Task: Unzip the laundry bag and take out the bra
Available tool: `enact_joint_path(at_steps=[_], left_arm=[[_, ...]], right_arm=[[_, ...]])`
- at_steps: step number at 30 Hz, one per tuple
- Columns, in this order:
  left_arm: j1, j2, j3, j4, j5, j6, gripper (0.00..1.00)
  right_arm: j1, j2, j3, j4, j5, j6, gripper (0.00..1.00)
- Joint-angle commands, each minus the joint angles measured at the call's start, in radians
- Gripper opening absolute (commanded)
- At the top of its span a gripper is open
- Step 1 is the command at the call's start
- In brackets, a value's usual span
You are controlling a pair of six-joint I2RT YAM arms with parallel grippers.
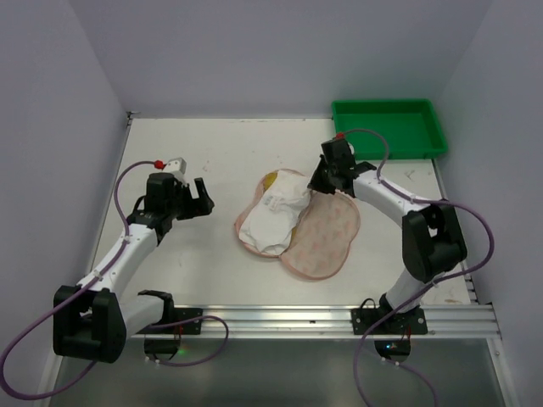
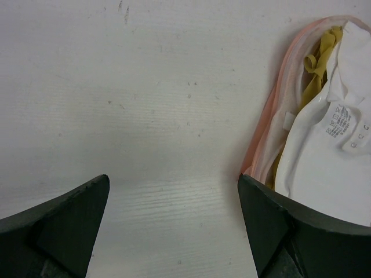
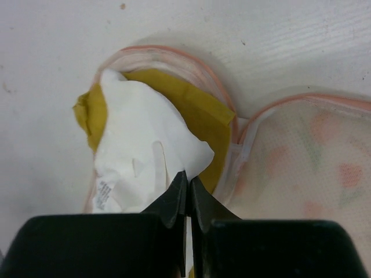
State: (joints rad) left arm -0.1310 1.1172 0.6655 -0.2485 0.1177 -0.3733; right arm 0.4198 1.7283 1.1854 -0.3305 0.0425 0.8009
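**Top, left-wrist and right-wrist views, read from left to right.** The left gripper hung over the bare white table, its 2 fingers spread wide and holding nothing. In the left-wrist view only tabletop lay between them, and the right-hand finger stood just beside the pink rim of the laundry bag.

The laundry bag lay unzipped at the middle of the table. Its 2 halves were folded apart, with 1 half to the left and the other, its pale lining up and the leaf print showing faintly through, spread toward the right arm.

The bra, white with mustard-yellow parts and a small printed label, sat in the left half of the bag, inside the pink rim.

The right gripper reached down at the far end of the bag, near the seam where the 2 halves met. Its jaws were pressed together, and the tips met at the edge of a white flap of the bra. Whether any cloth was caught between them could not be told.

A green plastic tray stood at the far right corner of the table, apart from the bag.
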Motion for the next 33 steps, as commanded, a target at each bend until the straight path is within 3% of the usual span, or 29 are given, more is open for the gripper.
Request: enact_joint_path(at_steps=[1,6,14,28,33], left_arm=[[0.014,0.004,0.026,0.049,0.003,0.025,0.95],[0.022,0.006,0.025,0.052,0.011,0.024,0.95],[0.03,0.016,0.025,0.049,0.011,0.022,0.95],[0.033,0.036,0.008,0.049,0.008,0.01,0.95],[0.033,0.03,0.003,0.045,0.017,-0.009,0.95]], right_arm=[[0.002,-0.137,0.036,-0.008,-0.052,-0.063,0.0],[0.002,-0.258,0.126,-0.025,-0.072,-0.123,0.0],[-0.027,-0.242,0.482,-0.079,0.049,-0.232,0.0],[-0.401,0.154,1.127,-0.085,-0.033,-0.214,0.0],[-0.51,0.232,1.106,0.051,-0.056,-0.158,0.0]])
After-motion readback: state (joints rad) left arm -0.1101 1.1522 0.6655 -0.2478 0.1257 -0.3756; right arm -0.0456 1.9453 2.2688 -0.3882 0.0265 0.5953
